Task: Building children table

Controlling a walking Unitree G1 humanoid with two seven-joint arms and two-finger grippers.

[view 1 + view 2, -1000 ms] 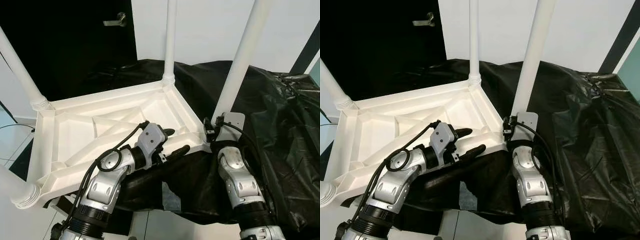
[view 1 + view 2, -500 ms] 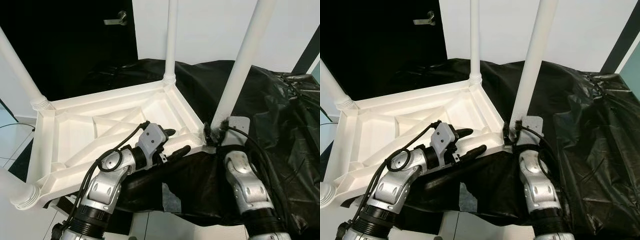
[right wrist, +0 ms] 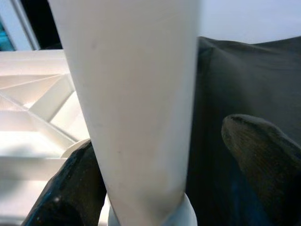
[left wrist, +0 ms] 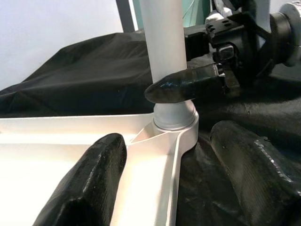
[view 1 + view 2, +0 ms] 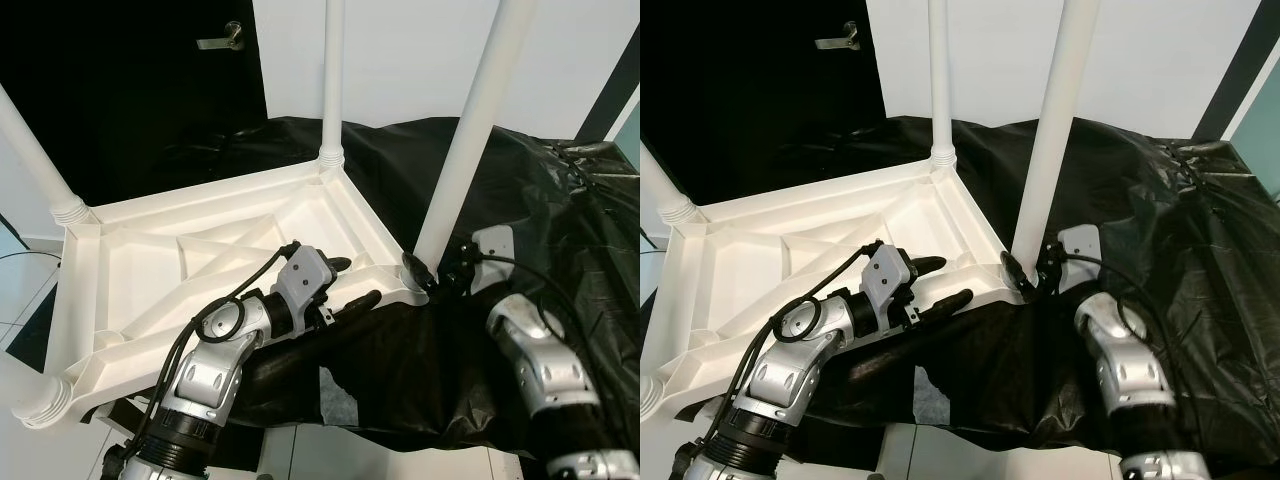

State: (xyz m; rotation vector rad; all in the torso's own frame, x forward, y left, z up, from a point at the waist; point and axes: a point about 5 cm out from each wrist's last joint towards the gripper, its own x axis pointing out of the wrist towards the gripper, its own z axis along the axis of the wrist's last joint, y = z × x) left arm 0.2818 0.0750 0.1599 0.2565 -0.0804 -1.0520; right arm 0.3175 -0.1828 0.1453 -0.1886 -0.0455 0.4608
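Black sheet | table leg top cropped | right pincer straddles base

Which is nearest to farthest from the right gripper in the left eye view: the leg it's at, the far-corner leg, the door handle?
1. Near-right leg, between the right gripper fingers at its base.
2. Far-corner leg, behind and to the left.
3. Door handle, farthest, top left on the dark door.

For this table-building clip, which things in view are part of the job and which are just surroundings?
Part of the job:
- upside-down white tabletop
- near-right leg, with the right gripper around its base
- the other legs, e.g. far leg
- left gripper, open over the tabletop's near rim

Surroundings:
- black plastic sheet
- dark door with its handle
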